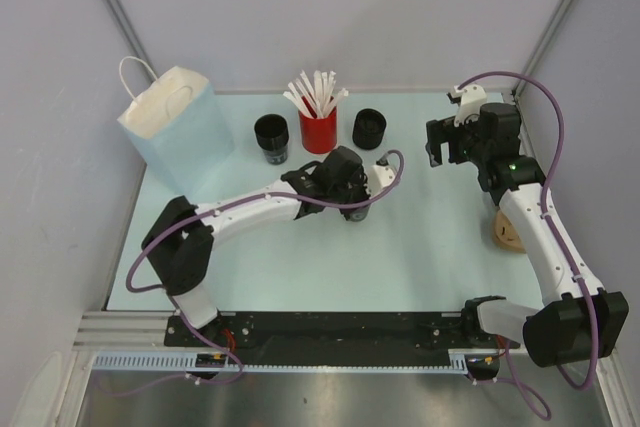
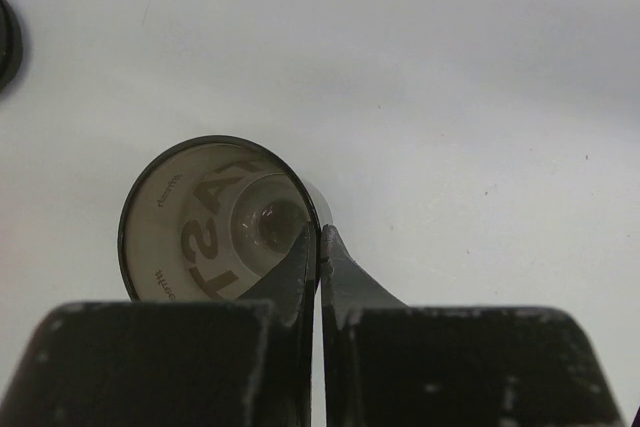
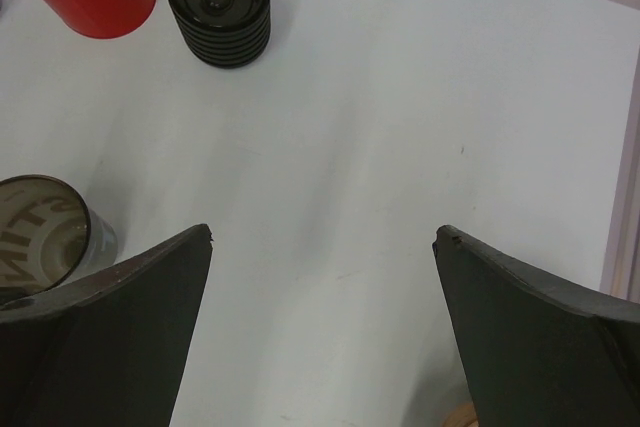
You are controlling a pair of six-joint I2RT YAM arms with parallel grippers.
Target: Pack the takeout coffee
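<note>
My left gripper (image 1: 352,203) is shut on the rim of an open see-through smoky-grey takeout coffee cup (image 1: 356,214) near the table's middle. In the left wrist view, one finger is inside the cup (image 2: 215,222) and the other outside, pinching its right wall at the gripper (image 2: 320,234). The cup has brown letters. A black cup (image 1: 271,137) stands left of the red cup. A lidded ribbed black cup (image 1: 368,129) stands to its right and shows in the right wrist view (image 3: 217,2). My right gripper (image 1: 446,145) is open and empty (image 3: 325,234) over bare table.
A pale blue paper bag (image 1: 175,117) stands at the back left. A red cup of white sticks (image 1: 318,127) stands between the two back cups. The tan cardboard tray (image 1: 507,232) lies at the right edge, partly hidden under my right arm.
</note>
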